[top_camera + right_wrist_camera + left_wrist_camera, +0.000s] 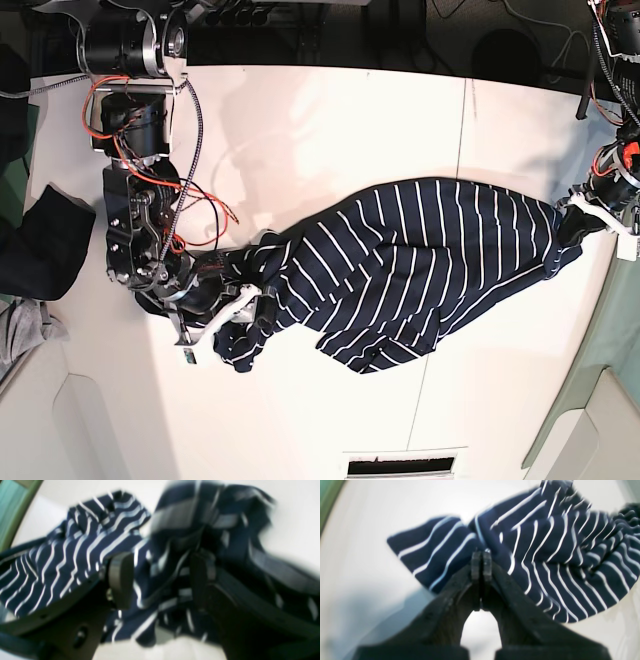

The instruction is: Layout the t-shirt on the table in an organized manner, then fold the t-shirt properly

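The navy t-shirt [400,265] with thin white stripes lies bunched and stretched across the white table [330,130]. My left gripper [582,212] is at the shirt's right end. In the left wrist view this gripper [481,555] is shut on a fold of the t-shirt [545,555]. My right gripper [245,300] is at the crumpled left end. In the right wrist view its jaws stand apart, the gripper [162,580] open, with blurred t-shirt [75,550] cloth between and beyond the fingers [121,580].
A plain dark cloth [40,245] and a small grey cloth [20,335] lie at the table's left edge. A thin dark seam [455,150] runs across the tabletop. A vented slot [395,465] sits at the near edge.
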You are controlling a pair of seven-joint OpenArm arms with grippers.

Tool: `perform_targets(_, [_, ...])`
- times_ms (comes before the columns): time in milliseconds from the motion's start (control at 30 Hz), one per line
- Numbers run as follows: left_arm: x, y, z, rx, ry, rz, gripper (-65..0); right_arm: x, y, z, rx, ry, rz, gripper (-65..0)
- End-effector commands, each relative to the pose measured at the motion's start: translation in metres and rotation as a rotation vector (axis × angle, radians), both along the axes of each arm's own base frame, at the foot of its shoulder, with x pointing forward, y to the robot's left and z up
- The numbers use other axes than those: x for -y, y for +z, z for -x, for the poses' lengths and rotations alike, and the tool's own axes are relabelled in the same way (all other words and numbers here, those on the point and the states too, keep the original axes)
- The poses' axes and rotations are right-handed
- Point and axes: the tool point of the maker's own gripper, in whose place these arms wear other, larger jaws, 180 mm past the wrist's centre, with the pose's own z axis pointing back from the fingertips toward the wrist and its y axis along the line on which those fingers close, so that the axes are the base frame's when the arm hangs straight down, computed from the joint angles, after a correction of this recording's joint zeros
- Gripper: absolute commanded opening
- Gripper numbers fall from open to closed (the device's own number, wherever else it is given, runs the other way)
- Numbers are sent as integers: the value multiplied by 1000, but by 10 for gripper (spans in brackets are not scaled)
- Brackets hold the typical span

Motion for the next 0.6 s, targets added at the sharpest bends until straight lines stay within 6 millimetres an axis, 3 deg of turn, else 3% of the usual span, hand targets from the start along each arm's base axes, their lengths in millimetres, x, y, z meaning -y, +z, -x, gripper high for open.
perform_targets(0, [-10, 18, -8, 52, 0, -22, -650, 2, 15, -4, 46, -9, -27, -303])
perform_targets(267, [-10, 19, -8, 54, 1, -19, -650, 34, -2, 51, 47, -117, -50, -305])
perform_targets(400, [-9, 18, -7, 47, -1, -13, -650, 28, -16, 71, 16, -111, -72, -305])
perform_targets(567, [-9, 17, -6, 41, -3, -13, -650, 10, -22, 78, 22, -92, -82, -305])
